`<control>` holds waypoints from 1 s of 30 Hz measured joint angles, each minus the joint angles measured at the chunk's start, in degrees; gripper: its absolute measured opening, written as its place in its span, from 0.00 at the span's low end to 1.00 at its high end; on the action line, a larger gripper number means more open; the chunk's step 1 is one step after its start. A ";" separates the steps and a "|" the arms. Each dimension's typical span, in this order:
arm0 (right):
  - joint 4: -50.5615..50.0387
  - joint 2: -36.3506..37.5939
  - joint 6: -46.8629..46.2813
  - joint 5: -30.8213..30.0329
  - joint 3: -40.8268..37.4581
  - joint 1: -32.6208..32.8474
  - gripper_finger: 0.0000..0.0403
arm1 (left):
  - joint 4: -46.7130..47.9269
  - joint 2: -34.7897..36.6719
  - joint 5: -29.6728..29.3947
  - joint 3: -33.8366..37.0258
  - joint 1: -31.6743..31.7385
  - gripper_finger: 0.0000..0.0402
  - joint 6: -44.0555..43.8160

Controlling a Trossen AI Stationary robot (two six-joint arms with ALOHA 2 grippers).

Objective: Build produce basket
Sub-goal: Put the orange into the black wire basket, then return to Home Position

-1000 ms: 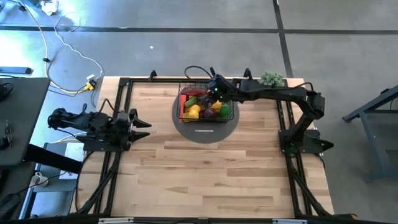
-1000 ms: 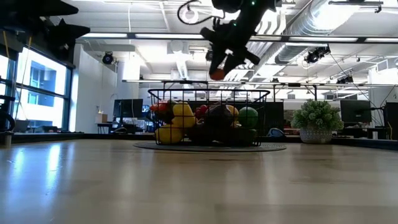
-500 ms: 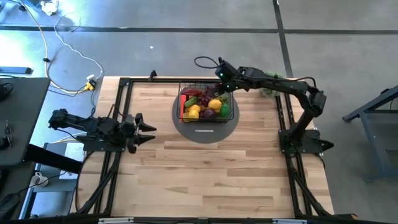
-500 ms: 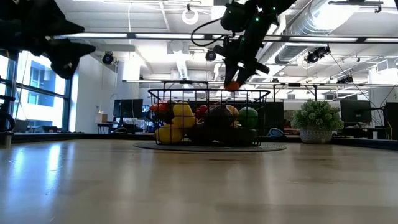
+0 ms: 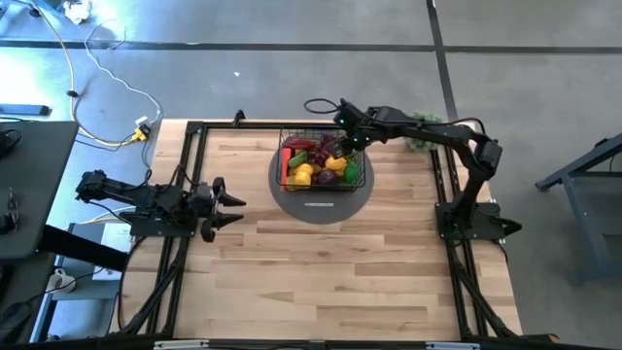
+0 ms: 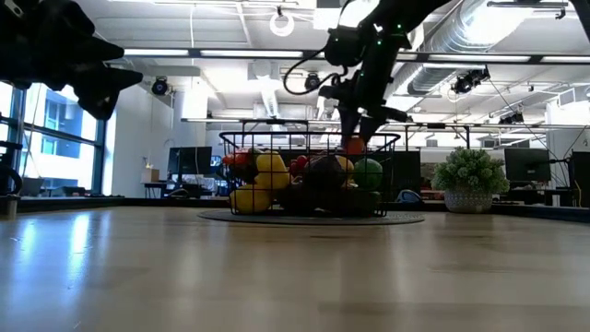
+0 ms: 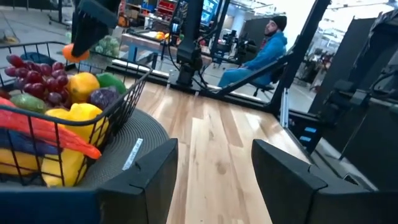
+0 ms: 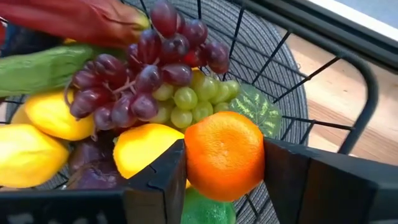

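The black wire-mesh basket (image 5: 322,162) stands on a round grey mat (image 5: 321,205) near the table's far edge, filled with produce: yellow lemons (image 8: 51,114), purple and green grapes (image 8: 149,68), a green cucumber (image 8: 43,68), a red chili (image 7: 43,132). My right gripper (image 5: 352,139) hovers over the basket's far right corner, shut on an orange fruit (image 8: 224,154). In the low view the orange (image 6: 355,145) sits at rim height. My left gripper (image 5: 231,201) is open above the table's left side, holding nothing. My right gripper pinches the orange fruit (image 8: 224,154) between its two fingers, one on each side of its round body (image 8: 193,163). The fingers come from above, slanting down into the basket. The fruit is lifted clear, just above the other produce, at the height of the basket's rim.
A bushy grey-green potted plant (image 5: 425,123) stands at the far right corner, behind my right arm. A black cable (image 5: 316,103) loops over the far edge. Bare wooden table (image 5: 330,272) spreads near the basket. A seated person (image 7: 261,53) shows beyond the table.
My right gripper, carrying the orange, moved a little to the right and dropped until the fruit reached the basket's rim at its far right corner. My left arm stretched toward the right, its gripper moving a little closer to the mat.
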State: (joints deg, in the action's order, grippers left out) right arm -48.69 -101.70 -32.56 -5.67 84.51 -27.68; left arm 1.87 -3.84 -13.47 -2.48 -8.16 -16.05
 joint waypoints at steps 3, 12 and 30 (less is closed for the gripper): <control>-0.02 -0.63 -0.21 -0.09 0.00 0.02 0.41 | 0.02 0.00 -0.02 0.00 0.00 0.48 1.22; -0.28 -0.68 -0.63 -0.26 0.00 -0.18 0.61 | 0.15 0.00 -0.06 0.00 0.00 0.48 1.24; 3.82 6.20 4.80 -4.99 0.00 8.22 0.64 | 0.22 0.00 -0.12 -0.02 0.00 0.48 0.50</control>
State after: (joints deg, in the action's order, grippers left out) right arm -44.86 -95.50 -27.76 -10.66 84.51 -19.46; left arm 2.09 -3.84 -13.60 -2.50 -8.16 -15.55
